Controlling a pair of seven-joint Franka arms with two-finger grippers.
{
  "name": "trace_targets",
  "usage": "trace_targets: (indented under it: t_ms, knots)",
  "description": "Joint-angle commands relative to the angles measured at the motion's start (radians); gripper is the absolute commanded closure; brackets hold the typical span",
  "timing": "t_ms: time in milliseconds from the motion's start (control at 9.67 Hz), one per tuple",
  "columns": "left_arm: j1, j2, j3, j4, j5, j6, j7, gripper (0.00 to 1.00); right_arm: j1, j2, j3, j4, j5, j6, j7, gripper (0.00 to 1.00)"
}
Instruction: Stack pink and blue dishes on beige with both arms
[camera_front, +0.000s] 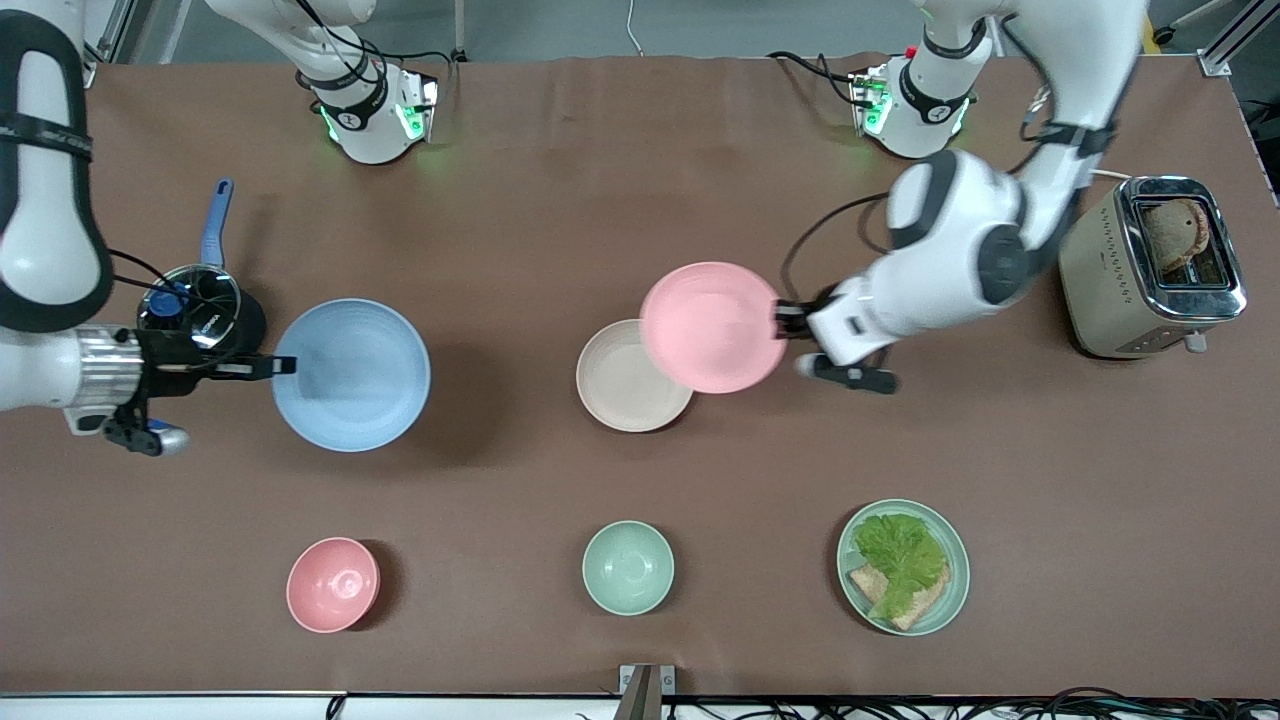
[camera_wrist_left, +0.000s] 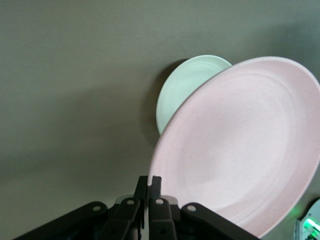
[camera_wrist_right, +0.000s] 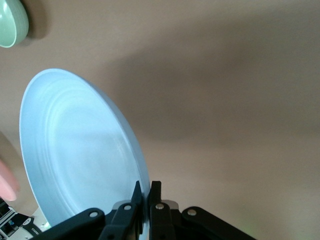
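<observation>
My left gripper (camera_front: 781, 320) is shut on the rim of the pale pink plate (camera_front: 712, 327), which hangs tilted over the edge of the cream-beige plate (camera_front: 625, 382) at the table's middle. In the left wrist view the fingers (camera_wrist_left: 156, 185) pinch the pink plate (camera_wrist_left: 245, 145), and the beige plate (camera_wrist_left: 185, 87) shows under it. My right gripper (camera_front: 284, 366) is shut on the rim of the light blue plate (camera_front: 352, 374), held above the table toward the right arm's end. The right wrist view has the gripper (camera_wrist_right: 146, 189) clamped on the blue plate (camera_wrist_right: 75, 155).
A dark pot with a blue handle (camera_front: 203, 296) stands beside my right wrist. Nearer the front camera sit a pink bowl (camera_front: 332, 584), a mint-green bowl (camera_front: 627, 566) and a green plate (camera_front: 850, 545) with lettuce and bread. A toaster (camera_front: 1150, 265) stands at the left arm's end.
</observation>
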Motion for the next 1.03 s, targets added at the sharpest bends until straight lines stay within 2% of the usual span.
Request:
trace_targets:
  t_ms: [0,207,517,724,828,931]
  knots:
    - [-0.075,0.204,-0.01,0.036,0.137,0.148,-0.132,0.99,0.01,-0.006,0.035,-0.016,-0.016,0.034,0.04,0.99]
    - [-0.089,0.307,-0.017,0.091,0.3,0.176,-0.29,0.98,0.034,-0.006,0.044,-0.037,-0.016,0.071,0.052,0.99]
    - [-0.127,0.349,-0.02,0.111,0.328,0.176,-0.315,0.96,0.036,-0.007,0.162,-0.094,-0.018,0.172,0.159,0.99]
    - [-0.147,0.387,-0.019,0.152,0.336,0.178,-0.361,0.84,0.037,-0.006,0.219,-0.134,-0.022,0.231,0.203,0.98]
    - [-0.147,0.404,-0.019,0.18,0.363,0.178,-0.386,0.58,0.039,-0.006,0.259,-0.164,-0.022,0.274,0.204,0.98]
    - [-0.146,0.404,-0.019,0.184,0.388,0.178,-0.387,0.1,0.037,-0.006,0.287,-0.203,-0.022,0.332,0.204,0.98]
